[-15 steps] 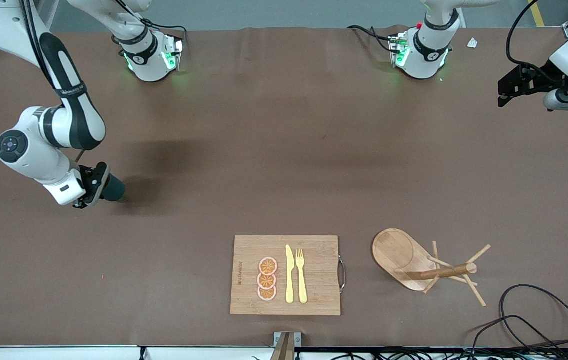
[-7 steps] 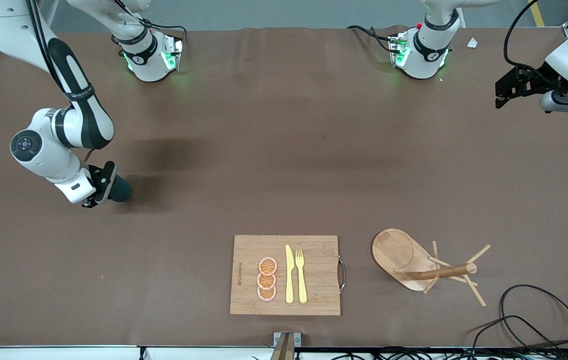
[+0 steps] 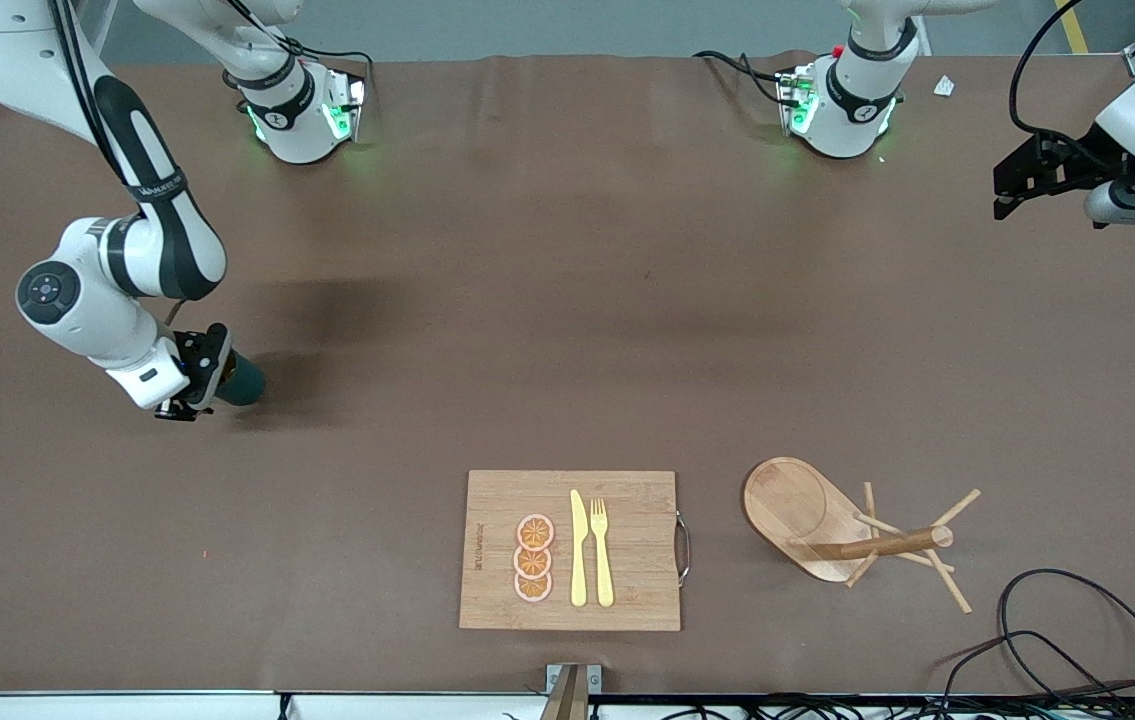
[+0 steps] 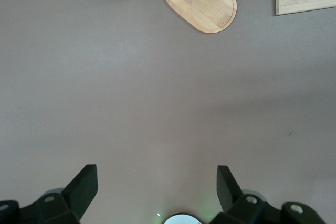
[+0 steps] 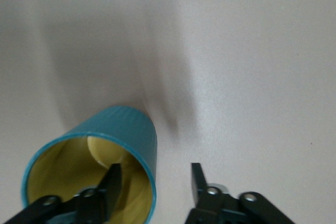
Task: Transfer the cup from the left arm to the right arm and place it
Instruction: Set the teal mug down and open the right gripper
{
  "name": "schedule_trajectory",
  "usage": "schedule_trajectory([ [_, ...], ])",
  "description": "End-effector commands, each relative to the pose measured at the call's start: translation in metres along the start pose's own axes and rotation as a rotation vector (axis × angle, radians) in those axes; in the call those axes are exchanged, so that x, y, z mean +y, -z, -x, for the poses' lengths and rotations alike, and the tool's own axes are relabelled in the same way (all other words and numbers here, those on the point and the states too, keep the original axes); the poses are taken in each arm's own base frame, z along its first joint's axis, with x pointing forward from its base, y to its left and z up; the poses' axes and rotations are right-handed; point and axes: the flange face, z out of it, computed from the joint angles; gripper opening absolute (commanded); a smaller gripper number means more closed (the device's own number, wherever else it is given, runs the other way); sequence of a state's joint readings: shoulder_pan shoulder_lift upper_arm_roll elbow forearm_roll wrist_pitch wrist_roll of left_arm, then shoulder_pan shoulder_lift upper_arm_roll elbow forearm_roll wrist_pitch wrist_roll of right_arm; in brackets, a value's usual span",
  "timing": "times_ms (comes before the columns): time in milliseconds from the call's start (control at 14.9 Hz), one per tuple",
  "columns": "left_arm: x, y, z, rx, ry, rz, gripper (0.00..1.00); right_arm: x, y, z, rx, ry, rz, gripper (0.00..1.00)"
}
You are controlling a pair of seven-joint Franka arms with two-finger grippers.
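Table: a broad brown surface with both arm bases along one edge; most of it is bare, which leaves room for setting things down.

Right arm: it reaches low over its own end of the table, well apart from the cutting board, wrist bent down so that the cup meets the surface.

Left arm: it waits high over its own end, well apart from the cutting board; I'd say it has no further part in the placing.

Cutting board: bamboo, with a metal handle, lying near the front camera's edge, the landmark here.

Mug tree: a wooden rack tipped on its side just beside the cutting board, toward the left arm's end.

Left gripper: jaws spread wide with nothing between them.

Right gripper: jaws parted, one finger inside the cup's mouth and one outside its wall, with a clear gap around the wall. To my eye it is letting go, not clamping.

Cup: teal outside, yellowish inside, on the table farther from the front camera than the cutting board and toward the right arm's end; it looks set down.

Knife and fork: yellow, side by side on the cutting board.

Orange slices: three in a row on the cutting board, beside the knife.
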State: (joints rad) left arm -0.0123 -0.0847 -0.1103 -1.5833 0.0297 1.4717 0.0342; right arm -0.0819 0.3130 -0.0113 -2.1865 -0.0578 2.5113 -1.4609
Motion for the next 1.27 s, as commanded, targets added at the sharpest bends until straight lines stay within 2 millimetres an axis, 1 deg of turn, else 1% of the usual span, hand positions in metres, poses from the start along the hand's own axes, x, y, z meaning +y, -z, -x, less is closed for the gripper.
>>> schedule_trajectory([
  [0, -0.002, 0.005, 0.000, 0.016, 0.003, -0.010, 1.00, 0.017, 0.042, 0.010, -0.020, -0.111, -0.090, 1.00],
  [201, -0.005, 0.004, 0.000, 0.014, 0.009, -0.012, 1.00, 0.033, 0.095, 0.006, -0.046, -0.251, -0.150, 1.00],
  [401, -0.009, 0.004, 0.000, 0.018, 0.017, -0.015, 1.00, 0.042, 0.142, 0.003, -0.080, -0.411, -0.203, 1.00],
  [535, -0.009, 0.004, 0.000, 0.018, 0.017, -0.015, 1.00, 0.037, 0.170, 0.000, -0.098, -0.546, -0.201, 1.00],
  [669, -0.010, 0.005, 0.000, 0.021, 0.020, -0.013, 1.00, 0.025, 0.201, -0.013, -0.124, -0.735, -0.191, 1.00],
  [803, -0.010, 0.005, 0.000, 0.021, 0.020, -0.013, 1.00, 0.024, 0.233, -0.020, -0.152, -0.867, -0.201, 1.00],
  [870, -0.010, 0.005, 0.000, 0.020, 0.020, -0.013, 1.00, 0.025, 0.247, -0.020, -0.147, -0.907, -0.209, 1.00],
  [1003, -0.010, 0.005, 0.000, 0.021, 0.019, -0.013, 1.00, 0.023, 0.269, -0.018, -0.141, -0.985, -0.240, 1.00],
  [1204, -0.010, 0.006, 0.000, 0.023, 0.020, -0.013, 1.00, 0.020, 0.291, -0.015, -0.161, -1.113, -0.240, 1.00],
])
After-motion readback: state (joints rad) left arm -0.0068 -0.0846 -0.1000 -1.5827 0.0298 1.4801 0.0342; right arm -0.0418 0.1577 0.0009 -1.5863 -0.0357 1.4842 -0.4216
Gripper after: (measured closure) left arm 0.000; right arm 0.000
